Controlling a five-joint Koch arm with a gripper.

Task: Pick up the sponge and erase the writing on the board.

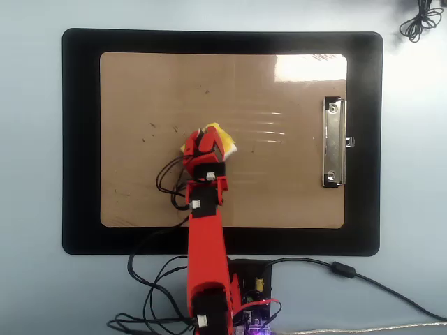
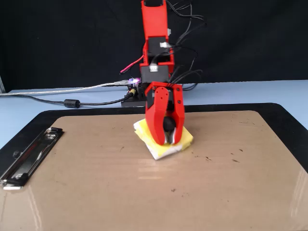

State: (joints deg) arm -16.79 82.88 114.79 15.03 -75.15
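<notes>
Gripper (image 2: pixel 166 139) clamped on sponge (image 2: pixel 185 137) mid-board (image 1: pixel 293 195) — soft, light, compressible; best held across black centre spot. Writing not discernible — only specks.

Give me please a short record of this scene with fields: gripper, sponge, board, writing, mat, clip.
gripper: the gripper is shut on the sponge and presses it down on the board
sponge: the sponge is yellow with a white edge, near the middle of the board in the overhead view
board: the board is tan and glossy, lying flat on the mat
writing: no line of letters is visible; only small dark specks
mat: the mat is black and larger than the board
clip: the clip is silver, at the right short edge in the overhead view
</notes>
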